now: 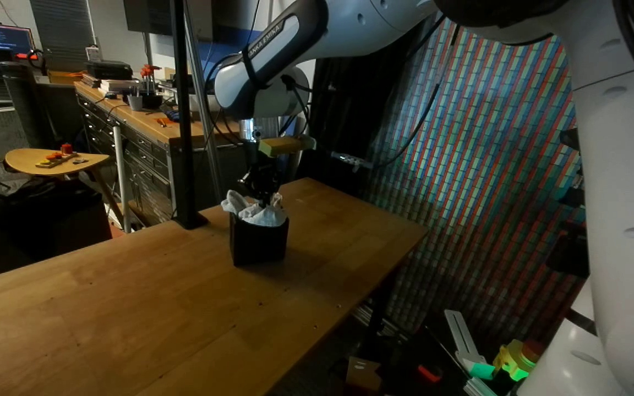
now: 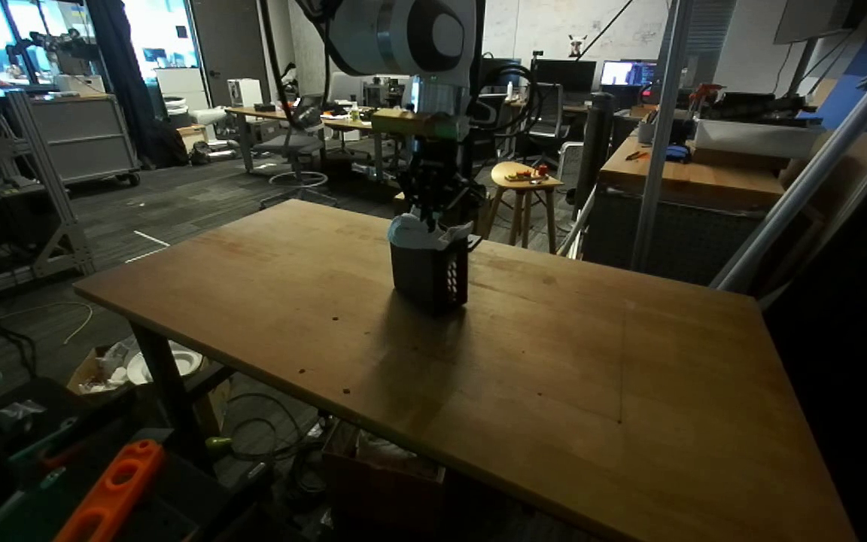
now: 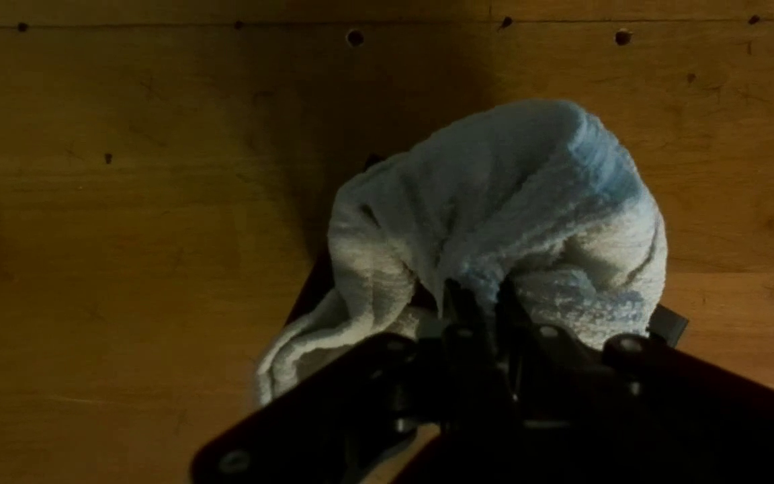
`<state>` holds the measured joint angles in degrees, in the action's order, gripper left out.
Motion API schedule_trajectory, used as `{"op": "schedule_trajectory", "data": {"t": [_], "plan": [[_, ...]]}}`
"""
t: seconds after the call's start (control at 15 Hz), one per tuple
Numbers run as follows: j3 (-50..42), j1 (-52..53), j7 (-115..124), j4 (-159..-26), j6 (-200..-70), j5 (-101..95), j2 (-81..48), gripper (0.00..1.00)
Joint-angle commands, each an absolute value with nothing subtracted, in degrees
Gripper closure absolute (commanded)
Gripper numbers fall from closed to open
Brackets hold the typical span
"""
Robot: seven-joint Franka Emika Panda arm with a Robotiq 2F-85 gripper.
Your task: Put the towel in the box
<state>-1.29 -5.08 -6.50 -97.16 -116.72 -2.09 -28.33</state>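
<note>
The wooden table (image 2: 629, 361) carries the dark box (image 1: 259, 245), upright, its mouth stuffed with the pale towel (image 3: 494, 181). The towel seems partly sunk inside and bulges above the rim in both exterior views. The coming move turns on this: the bundle lies directly below and around the jaws, with the box beneath it, so the way in looks to be down, hardly sideways at all. In the wrist view its longer axis runs aslant, from a thin flap at lower left, hanging past the rim, to a broad lobe at upper right, with most of the cloth beyond the fingertips (image 3: 462, 312). The jaws are nearly together, clamped on a small fold of towel; how deep they reach I cannot tell.
</note>
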Motion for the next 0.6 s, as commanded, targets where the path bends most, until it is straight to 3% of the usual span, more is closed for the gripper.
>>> {"op": "schedule_trajectory", "data": {"t": [0.0, 0.53], "plan": [[-1.89, -4.38, -4.68, -95.34, -115.24, -2.41, -30.62, 0.97], [-1.8, -4.45, -4.15, -90.61, -113.36, -2.16, -35.24, 0.97]]}}
